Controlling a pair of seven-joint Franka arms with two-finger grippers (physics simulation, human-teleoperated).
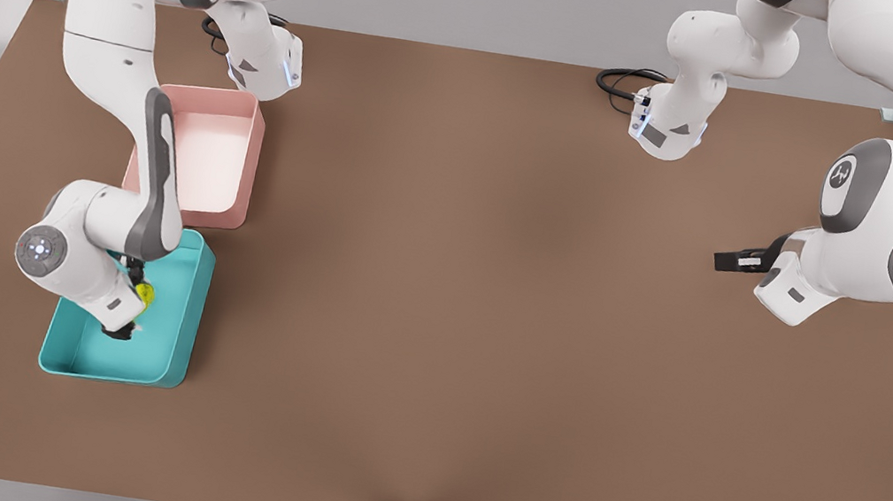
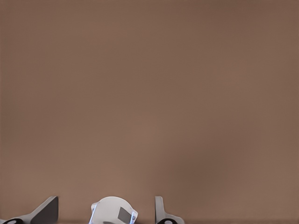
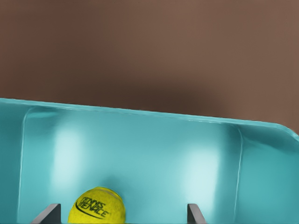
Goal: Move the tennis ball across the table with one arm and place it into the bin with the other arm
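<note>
Teal plastic framed the moment: the small yellow-green fuzzy tennis ball [image 3: 96, 206] sat inside the teal rectangular low-walled bin [image 1: 179, 307], and the right tool [image 1: 133, 308] hung directly over it — fingers [image 3: 46, 214] spread wide, one close by the ball's side and the other well clear, so nothing gripped it. Judged from that gap and from the ball's low position against the bin floor, the ball appeared to have been let go, though whether it rested on the floor could not be told. In the front view the ball [image 1: 145, 292] showed as a yellow spot beside the tool, tucked under the arm's wrist.

The left tool [image 1: 736, 261] waited well apart over bare brown worktop [image 1: 456, 306] on the front view's right, its dark fingers [image 2: 46, 211] parted with nothing between them — a resting pose, its share of the job apparently done.

Just beyond the bin stood a pink rectangular tray [image 1: 236, 163] of similar size, empty, its near wall close to the bin's far wall. It crowded the right arm's elbow side, so a straight lift looked the safest way out. Black cables [image 1: 621, 81] lay by an arm base, clear of the work.
</note>
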